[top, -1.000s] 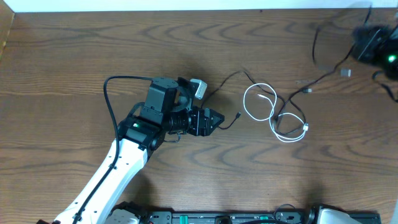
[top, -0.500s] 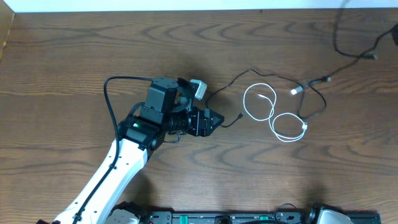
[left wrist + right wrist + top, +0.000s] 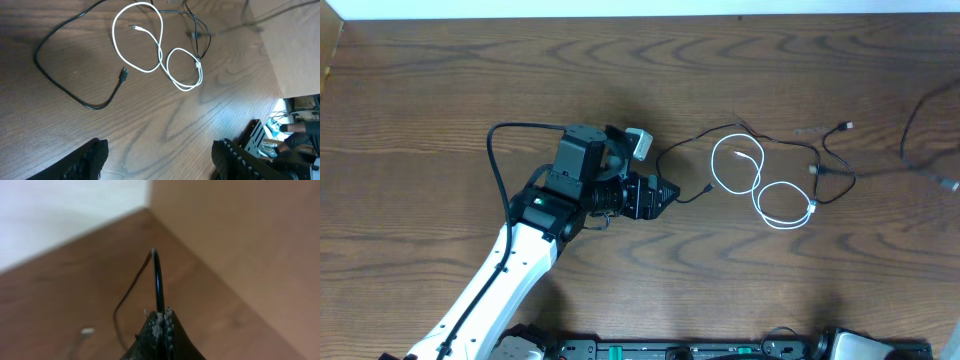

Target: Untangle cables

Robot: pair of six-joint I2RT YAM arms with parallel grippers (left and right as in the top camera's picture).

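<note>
Standing by the counter [image 3: 420, 80], I see the left end effector [image 3: 665, 190] hovering over the wood, fingers spread wide with nothing between them. Just ahead of it lies the free plug end of the black cable [image 3: 95, 106], which bends away in a slack curve, passes beyond the white cable [image 3: 761, 186] and runs off to the right. The white cable lies further ahead of that end effector in two loose loops, one large, one small. Past the small loop the black cable kinks close beside the white plug; whether they hook I cannot tell. Off to the right, outside the overhead view, the right end effector [image 3: 159, 316] is pinched fully closed on a second black cable, which rises straight from its fingertips.

My worry is that kink. Nothing pins the white cable, so if the right arm hauls on the first black one while it lies against the small loop, I reckon the white gets dragged along rather than freed, or the crossing cinches tight. A quick pull could also whip the black plug through the big loop and make a fresh tangle. The second thin cable might slip from the pinch, too.
</note>
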